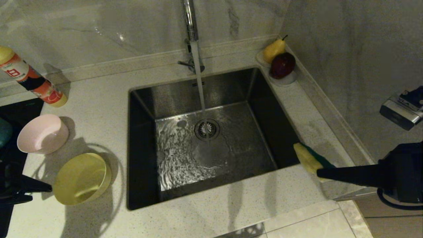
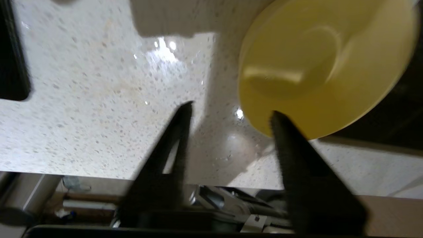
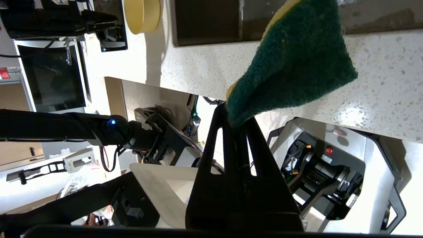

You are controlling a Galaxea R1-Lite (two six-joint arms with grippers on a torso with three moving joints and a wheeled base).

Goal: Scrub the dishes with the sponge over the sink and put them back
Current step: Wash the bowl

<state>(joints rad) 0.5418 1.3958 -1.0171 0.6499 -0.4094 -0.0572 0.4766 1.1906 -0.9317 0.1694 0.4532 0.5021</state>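
Note:
The yellow bowl rests tilted on the counter left of the sink, with the pale pink bowl just behind it. My left gripper sits at the yellow bowl's left side, open with nothing between its fingers. In the left wrist view, one fingertip overlaps the rim of the yellow bowl, and the gripper spans bare counter. My right gripper hovers over the sink's right front corner, shut on a corner of the green-and-yellow sponge.
Water runs from the faucet onto the drain. A detergent bottle stands at the back left. A dish with a pear and a dark red fruit stands at the sink's back right corner. A black hob borders the far left.

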